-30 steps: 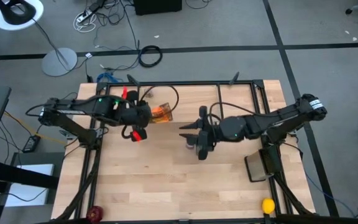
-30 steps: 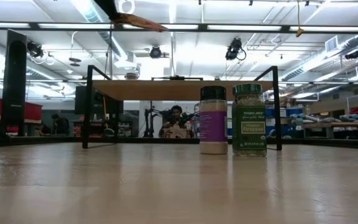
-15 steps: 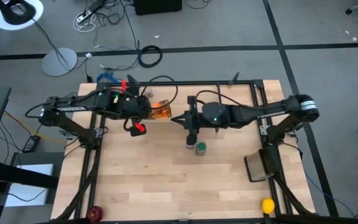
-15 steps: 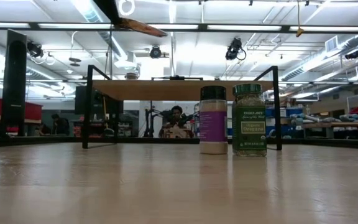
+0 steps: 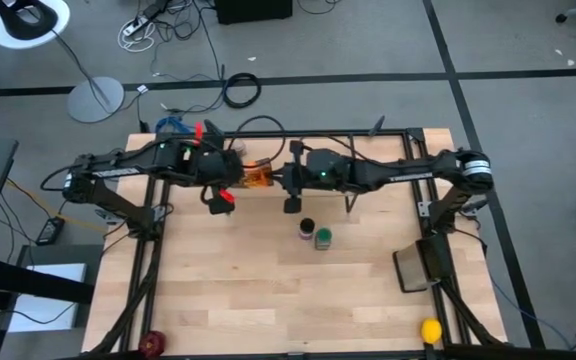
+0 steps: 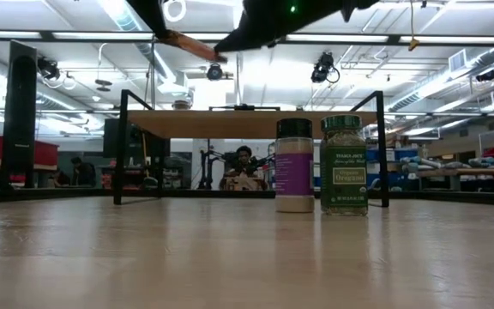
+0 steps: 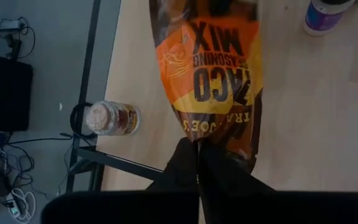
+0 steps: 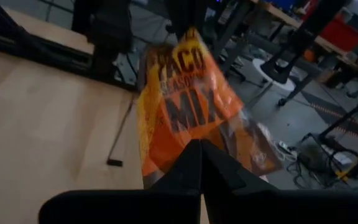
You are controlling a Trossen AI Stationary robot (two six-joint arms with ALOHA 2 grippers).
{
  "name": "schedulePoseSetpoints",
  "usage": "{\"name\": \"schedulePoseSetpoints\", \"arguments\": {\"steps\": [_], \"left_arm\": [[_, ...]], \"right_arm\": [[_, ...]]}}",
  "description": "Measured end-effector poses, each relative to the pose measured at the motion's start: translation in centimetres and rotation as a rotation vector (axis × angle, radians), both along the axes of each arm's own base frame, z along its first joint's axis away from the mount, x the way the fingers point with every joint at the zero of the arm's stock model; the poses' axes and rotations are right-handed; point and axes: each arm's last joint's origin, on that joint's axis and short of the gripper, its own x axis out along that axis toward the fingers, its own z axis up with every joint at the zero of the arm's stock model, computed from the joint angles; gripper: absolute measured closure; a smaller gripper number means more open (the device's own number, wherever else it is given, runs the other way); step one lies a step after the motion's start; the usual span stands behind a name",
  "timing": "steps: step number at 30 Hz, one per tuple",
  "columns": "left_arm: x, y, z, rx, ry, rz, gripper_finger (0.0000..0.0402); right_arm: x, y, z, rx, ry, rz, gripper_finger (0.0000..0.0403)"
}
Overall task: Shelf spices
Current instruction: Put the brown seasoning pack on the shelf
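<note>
A flat orange-brown packet (image 5: 258,178) hangs in the air over the table's far part, between my two grippers. My left gripper (image 5: 230,180) is shut on one end, and my right gripper (image 5: 284,181) is shut at the other. A dark-lidded purple-labelled jar (image 6: 294,165) and a green-lidded jar (image 6: 344,165) stand upright on the tabletop, side by side, in front of the shelf (image 6: 247,123). A tiny pale-capped jar (image 7: 112,118) rests on top of the shelf, beside the packet. My left gripper pinches the packet's dark top edge (image 7: 199,138) between its two shut fingers, slanting down from the table's left. The packet reaches away from the fingers, clear of the table. My right gripper pinches the packet's opposite end (image 8: 194,138) at the fingertips, coming nearly level from the table's right. The packet stretches between the two grippers.
The shelf's black legs (image 6: 120,146) and the black frame along the far edge (image 5: 318,135) stand close behind the arms. A yellow ball (image 5: 430,330) lies at the near right corner, and a dark pad (image 5: 413,270) at the right edge. Bare tabletop lies in front of the jars.
My right gripper has swung from above the two jars toward the table's far left, come down to the packet's free end and shut there. The packet stays aloft in my left gripper. The jars have not moved.
</note>
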Motion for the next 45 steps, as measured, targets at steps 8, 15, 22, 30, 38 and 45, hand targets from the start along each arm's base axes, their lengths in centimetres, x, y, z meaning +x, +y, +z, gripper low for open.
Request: {"name": "schedulePoseSetpoints", "arguments": {"steps": [8,15,22,30,38,45], "left_arm": [[0.3,0.9,0.2,0.021,-0.024,0.002,0.0401],[0.9,1.5,0.6,0.049,-0.093,-0.007,0.0402],[1.3,2.2,0.9,0.065,-0.146,0.01,0.0401],[1.8,3.4,0.3,0.082,-0.183,0.064,0.0401],[2.2,4.9,-1.2,0.087,-0.168,0.114,0.0401],[2.7,6.2,-1.9,0.104,-0.115,0.122,0.0401]], "right_arm": [[1.1,-1.8,-1.8,0.02,0.008,-0.049,0.0403],[1.2,-2.4,-1.9,0.038,-0.009,-0.072,0.0403],[1.1,-2.8,-1.8,0.042,-0.026,-0.085,0.0403],[1.1,-2.8,-1.7,0.035,-0.03,-0.113,0.0403],[1.3,-2.0,-1.6,0.026,-0.04,-0.094,0.0402],[1.5,-0.9,-1.3,-0.022,-0.058,-0.052,0.0401]]}}
